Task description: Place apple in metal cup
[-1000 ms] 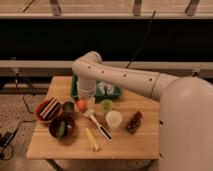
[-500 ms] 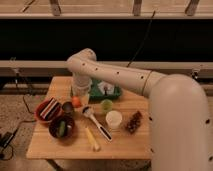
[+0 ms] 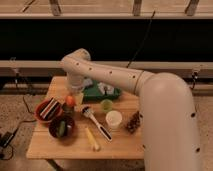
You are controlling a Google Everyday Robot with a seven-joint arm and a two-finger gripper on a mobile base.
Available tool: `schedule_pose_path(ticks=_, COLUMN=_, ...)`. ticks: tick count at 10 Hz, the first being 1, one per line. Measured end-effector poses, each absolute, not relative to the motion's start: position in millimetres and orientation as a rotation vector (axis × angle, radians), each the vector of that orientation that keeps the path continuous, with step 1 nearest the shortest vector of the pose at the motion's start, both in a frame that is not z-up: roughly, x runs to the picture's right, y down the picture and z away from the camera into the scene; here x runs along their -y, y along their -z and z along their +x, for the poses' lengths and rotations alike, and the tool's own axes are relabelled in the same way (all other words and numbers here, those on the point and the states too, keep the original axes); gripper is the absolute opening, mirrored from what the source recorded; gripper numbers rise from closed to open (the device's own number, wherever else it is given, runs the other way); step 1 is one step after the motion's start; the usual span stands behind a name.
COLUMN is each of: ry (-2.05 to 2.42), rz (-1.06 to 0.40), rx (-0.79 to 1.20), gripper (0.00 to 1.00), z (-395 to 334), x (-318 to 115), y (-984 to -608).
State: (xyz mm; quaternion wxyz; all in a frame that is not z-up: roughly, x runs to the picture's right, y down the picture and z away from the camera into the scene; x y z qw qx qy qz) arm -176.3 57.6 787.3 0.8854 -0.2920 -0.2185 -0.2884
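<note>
Apple (image 3: 70,100) hangs over the left-centre of the wooden table (image 3: 115,145), right at the tip of the gripper (image 3: 74,98), w/ the metal cup (image 3: 66,108) directly below/in front of it. Cup is mostly hidden by the fruit and the bowls. Gripper comes down from the white arm (image 3: 115,75), which reaches in from the right and bends over the table's back-left part.

Just left of the cup: red bowl (image 3: 48,110) holding dark striped stuff. In front of the cup: dark bowl (image 3: 62,127) w/ sth green inside, touching or nearly touching it. Right of the apple: white-handled brush (image 3: 96,122) lying diagonally, a light green cup (image 3: 106,105) and a white cup (image 3: 114,119) near each other. Yellow banana-like item (image 3: 91,138) lies toward the front edge. Dark grape cluster (image 3: 133,121) is by the arm's big lower segment. Green tray (image 3: 100,91) sits at the back, behind the green cup.
</note>
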Motion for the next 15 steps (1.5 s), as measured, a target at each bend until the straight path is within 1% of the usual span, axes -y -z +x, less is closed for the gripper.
schedule_pose_path(ticks=2, ry=0.615, rz=-0.609, rx=0.463, gripper=0.01, z=-191.1, x=-61.0, y=-791.3)
schedule_pose_path(ticks=3, ry=0.621, rz=-0.607, rx=0.461, gripper=0.05, z=-193.2, x=-62.1, y=-792.9)
schedule_pose_path(ticks=7, ry=0.63, rz=-0.605, rx=0.463, gripper=0.44, z=-203.3, x=-66.8, y=-796.5)
schedule_pose_path(ticks=9, ry=0.621, rz=-0.603, rx=0.463, gripper=0.67, z=-203.0, x=-66.0, y=-798.9)
schedule_pose_path(ticks=10, ry=0.621, rz=-0.602, rx=0.465, gripper=0.74, z=-203.0, x=-65.5, y=-798.9)
schedule_pose_path(ticks=11, ry=0.621, rz=-0.602, rx=0.465, gripper=0.75, z=-203.1, x=-65.7, y=-798.9)
schedule_pose_path(ticks=15, ry=0.622, rz=-0.602, rx=0.466, gripper=0.75, z=-203.1, x=-65.7, y=-798.9)
